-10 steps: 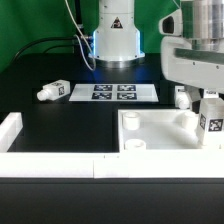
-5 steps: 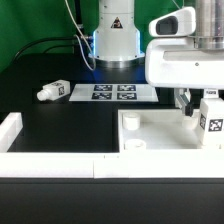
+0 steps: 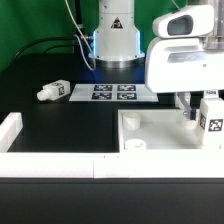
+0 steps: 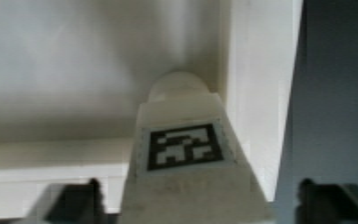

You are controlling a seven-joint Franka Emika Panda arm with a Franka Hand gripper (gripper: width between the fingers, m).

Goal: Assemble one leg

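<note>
While upright at the desk's near right corner:
Leg (image 4: 190, 150): tagged white peg standing on the square panel (image 3: 160, 132).
Gripper (image 4: 194, 205): fingers (image 4: 78, 203) open on either side of the leg.
Second leg (image 3: 53, 91): lying toward the desk's left edge.

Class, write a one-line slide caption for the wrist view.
Tagged white leg standing between the pincer fingers, against the corner of the white panel.
</note>
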